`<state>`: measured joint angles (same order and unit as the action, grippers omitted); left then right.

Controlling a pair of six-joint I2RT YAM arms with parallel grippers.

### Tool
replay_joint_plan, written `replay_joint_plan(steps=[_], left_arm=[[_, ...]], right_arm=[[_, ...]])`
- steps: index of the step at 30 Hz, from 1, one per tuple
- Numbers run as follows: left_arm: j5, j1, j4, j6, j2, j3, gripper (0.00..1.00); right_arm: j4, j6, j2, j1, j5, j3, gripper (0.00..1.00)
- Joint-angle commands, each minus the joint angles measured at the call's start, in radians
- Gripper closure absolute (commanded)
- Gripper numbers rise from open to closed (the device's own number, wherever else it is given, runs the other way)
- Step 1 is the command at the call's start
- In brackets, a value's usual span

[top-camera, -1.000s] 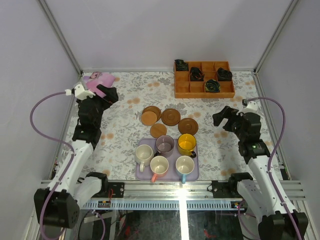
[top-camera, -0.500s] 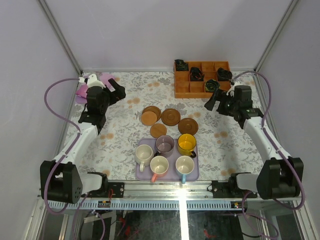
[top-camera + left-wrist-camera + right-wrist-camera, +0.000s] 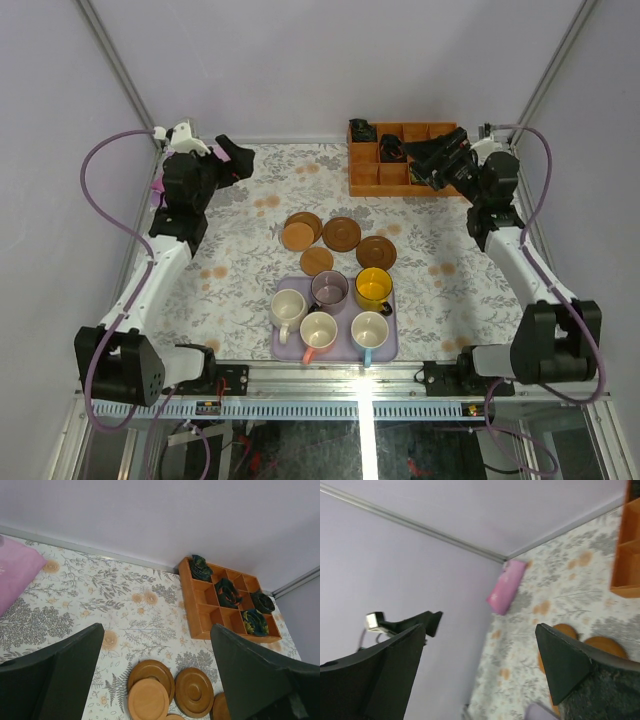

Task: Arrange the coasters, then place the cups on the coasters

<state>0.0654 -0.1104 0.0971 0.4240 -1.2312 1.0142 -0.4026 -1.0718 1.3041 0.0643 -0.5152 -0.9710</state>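
Tray (image 3: pixel 344 352): five cups (image 3: pixel 329 288) on it.
Coasters (image 3: pixel 341 234): five, just behind the tray, two overlapping.
Box (image 3: pixel 206 625): beyond the tray, four cloth bundles (image 3: pixel 228 592).
Left end effector (image 3: pixel 236 165): apart, empty.
Right end effector (image 3: pixel 425 163): apart, empty.

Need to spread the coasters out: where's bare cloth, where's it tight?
Bare tablecloth: wide strips left and right of the tray; also the far side, between left gripper and wooden box. Tight: coasters bunched, two overlapping, right by the tray of cups.
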Motion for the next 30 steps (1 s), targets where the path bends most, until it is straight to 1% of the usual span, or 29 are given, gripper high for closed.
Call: replay_joint_plan(steps=[1,3,6,7,8,9,11,12,13,14,15,16,17,18,19,20,21,22,23,27,29,30], left_arm=[[-0.001,0.001,0.035,0.026,-0.004,0.002,0.12],[-0.009,0.001,0.067,0.070,0.002,-0.030,0.12],[-0.022,0.003,0.097,0.106,0.009,-0.067,0.11],[-0.021,0.002,0.105,0.112,0.012,-0.075,0.06],[-0.018,0.003,0.108,0.118,0.014,-0.082,0.01],[-0.015,0.003,0.108,0.125,0.019,-0.086,0.00],[-0.010,0.003,0.111,0.137,0.029,-0.095,0.00],[-0.013,0.003,0.112,0.142,0.036,-0.101,0.00],[-0.014,0.003,0.115,0.145,0.042,-0.109,0.00],[-0.016,0.003,0.115,0.143,0.048,-0.114,0.00],[-0.013,0.002,0.111,0.136,0.052,-0.119,0.00],[-0.011,0.002,0.101,0.122,0.054,-0.119,0.00],[-0.009,0.002,0.083,0.104,0.054,-0.115,0.00],[-0.009,0.003,0.059,0.085,0.051,-0.110,0.00],[-0.004,0.003,0.036,0.067,0.047,-0.106,0.00],[-0.001,0.002,0.012,0.057,0.043,-0.104,0.00],[0.000,0.002,0.003,0.052,0.041,-0.108,0.01],[0.006,0.000,0.002,0.051,0.039,-0.115,0.05],[0.015,-0.001,0.004,0.052,0.040,-0.124,0.10],[0.101,-0.005,0.038,0.041,0.029,-0.156,0.28],[0.088,-0.032,0.037,0.028,0.019,-0.170,0.34],[0.078,-0.047,0.034,0.020,0.009,-0.179,0.37]], right_arm=[[-0.405,-0.294,0.136,-0.018,-0.239,-0.008,0.01],[-0.457,-0.338,0.195,-0.017,-0.312,-0.045,0.01],[-0.637,-0.462,0.268,-0.017,-0.390,-0.083,0.01],[-0.676,-0.507,0.294,-0.017,-0.411,-0.099,0.01],[-0.671,-0.546,0.316,-0.017,-0.431,-0.117,0.01],[-0.703,-0.585,0.338,-0.017,-0.445,-0.123,0.01],[-0.760,-0.599,0.353,-0.017,-0.444,-0.124,0.01],[-0.751,-0.567,0.348,-0.018,-0.441,-0.123,0.00],[-0.704,-0.510,0.332,-0.017,-0.435,-0.125,0.00],[-0.623,-0.418,0.305,-0.017,-0.422,-0.126,0.01],[-0.486,-0.291,0.271,-0.017,-0.401,-0.132,0.01],[-0.311,-0.136,0.227,-0.016,-0.365,-0.153,0.00],[-0.104,0.050,0.186,-0.010,-0.300,-0.188,0.00],[0.131,0.241,0.147,0.004,-0.203,-0.242,0.01],[0.313,0.420,0.119,0.028,-0.081,-0.296,0.00],[0.461,0.540,0.101,0.057,0.046,-0.346,0.00],[0.555,0.629,0.090,0.081,0.144,-0.381,0.02],[0.627,0.679,0.082,0.092,0.209,-0.399,0.03],[0.653,0.700,0.074,0.095,0.243,-0.396,0.05],[0.692,0.722,0.046,0.104,0.278,-0.319,0.19],[0.732,0.750,0.044,0.131,0.317,-0.280,0.24],[0.754,0.773,0.048,0.151,0.346,-0.264,0.28]])
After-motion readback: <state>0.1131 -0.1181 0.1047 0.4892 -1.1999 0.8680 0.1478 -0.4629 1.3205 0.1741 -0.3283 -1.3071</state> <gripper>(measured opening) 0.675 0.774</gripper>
